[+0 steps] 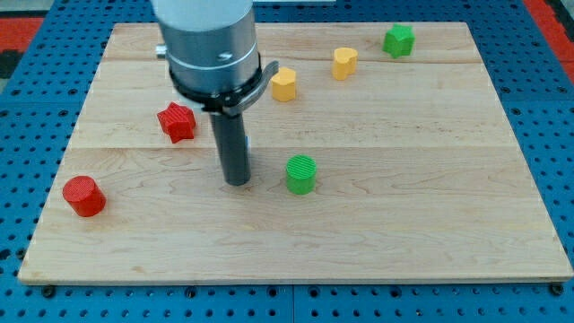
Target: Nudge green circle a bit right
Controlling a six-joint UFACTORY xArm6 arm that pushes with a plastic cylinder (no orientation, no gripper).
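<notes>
The green circle stands near the middle of the wooden board. My tip rests on the board just to the left of the green circle, with a small gap between them. The rod rises from the tip into the large grey arm head at the view's top.
A red star lies left of the rod. A red circle sits near the board's left edge. A yellow hexagon, a yellow heart and a green star-like block lie along the view's top.
</notes>
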